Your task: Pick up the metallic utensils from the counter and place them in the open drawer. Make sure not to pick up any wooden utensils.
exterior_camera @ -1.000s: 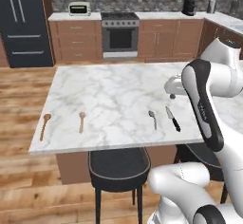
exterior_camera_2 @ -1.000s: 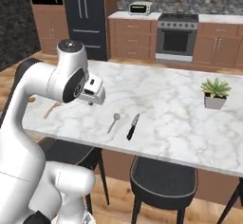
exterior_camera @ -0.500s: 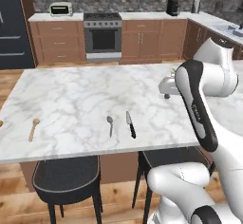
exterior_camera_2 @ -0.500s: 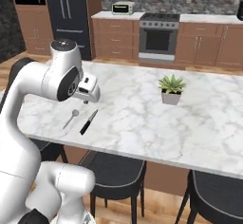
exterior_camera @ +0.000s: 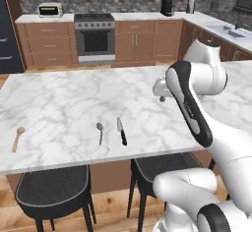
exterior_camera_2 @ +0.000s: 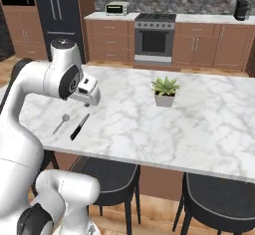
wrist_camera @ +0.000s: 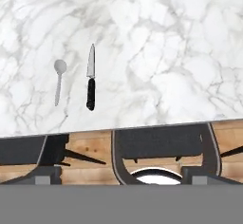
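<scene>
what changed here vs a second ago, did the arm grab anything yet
The base drove and the arm moved too: the whole scene slid across both base views, so the camera moved, not the things. Nothing was taken or let go. The claw stays open and empty above the counter. The knife and metal spoon still lie side by side near the front edge, and a wooden spoon lies untouched.

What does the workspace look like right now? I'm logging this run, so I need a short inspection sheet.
Surface: white marble counter, on brown cabinets.
Job's things: knife and metal spoon lie side by side near the front edge, apart; one wooden spoon far left.
Clutter: potted plant on the counter.
Grippers: gripper open, above the counter, holding nothing.
Cables: nothing seen.
Surroundings: stools below, stove and toaster behind.
</scene>
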